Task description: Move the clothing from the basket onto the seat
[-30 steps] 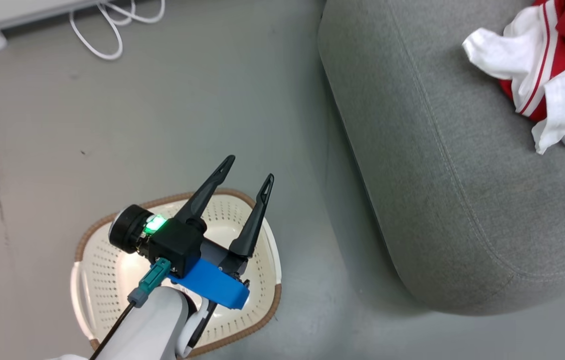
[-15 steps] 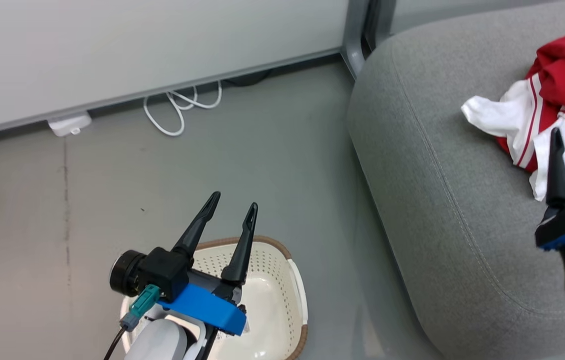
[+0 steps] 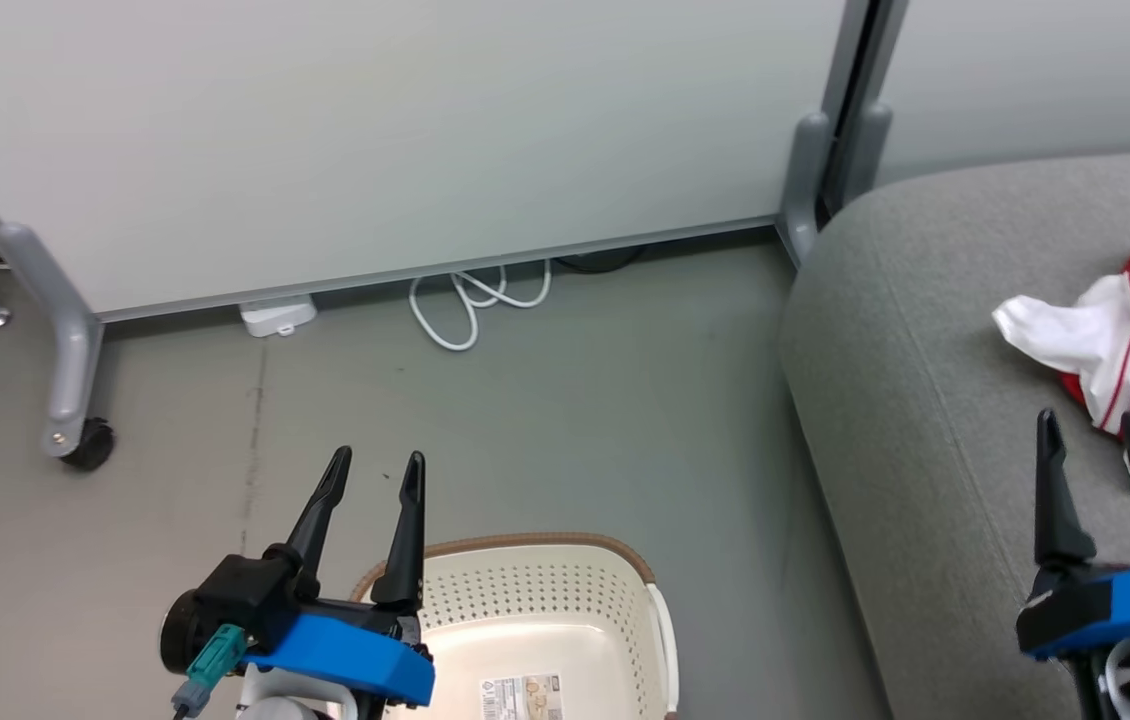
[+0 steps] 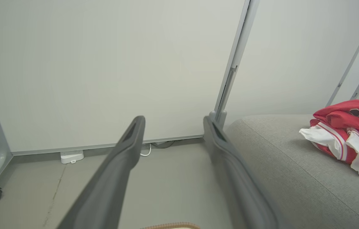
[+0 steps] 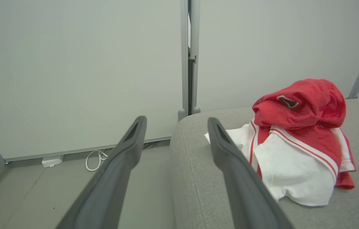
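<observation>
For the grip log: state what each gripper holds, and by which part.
Nothing is held. The left gripper stands open beside the basket; the right gripper stands open near the clothing, which lies loose on the seat.

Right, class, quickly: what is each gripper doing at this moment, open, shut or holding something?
Left gripper: open, holding nothing.
Right gripper: open, holding nothing; the clothing lies on the seat just ahead of it.

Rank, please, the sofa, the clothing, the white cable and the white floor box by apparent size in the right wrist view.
1. sofa
2. clothing
3. white cable and white floor box: too alike to rank.
</observation>
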